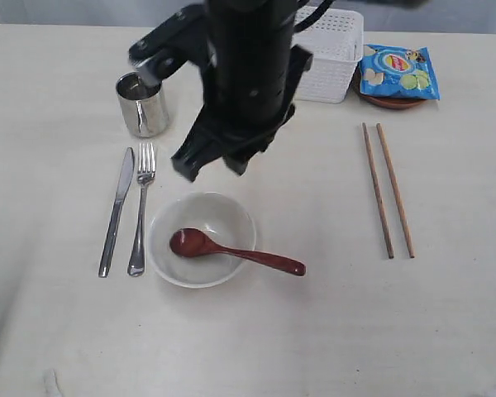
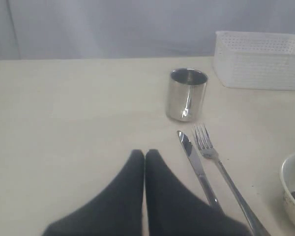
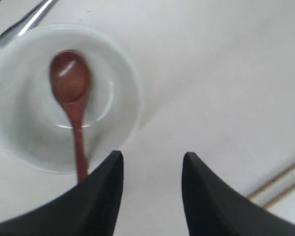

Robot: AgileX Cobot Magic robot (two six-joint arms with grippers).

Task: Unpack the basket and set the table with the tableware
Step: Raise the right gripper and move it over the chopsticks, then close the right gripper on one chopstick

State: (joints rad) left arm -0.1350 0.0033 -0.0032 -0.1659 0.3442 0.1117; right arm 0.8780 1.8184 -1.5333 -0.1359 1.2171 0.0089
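Note:
On the table (image 1: 331, 331) an off-white bowl (image 1: 223, 219) holds the head of a red-brown wooden spoon (image 1: 231, 251), whose handle rests over the rim. My right gripper (image 1: 211, 168) hangs open just above and behind the bowl, with nothing between its fingers. In the right wrist view the right gripper (image 3: 153, 156) stands beside the spoon (image 3: 71, 83). Left of the bowl lie a steel knife (image 1: 116, 211) and fork (image 1: 141, 207), with a steel cup (image 1: 142, 104) behind them. My left gripper (image 2: 144, 153) is shut and empty, held up well off to the left of the knife (image 2: 195, 164).
Two wooden chopsticks (image 1: 388, 188) lie side by side on the right. The white basket (image 1: 335, 54) stands at the back, partly behind the arm. A blue chips packet (image 1: 397, 72) lies on a brown plate (image 1: 393, 102) at the back right.

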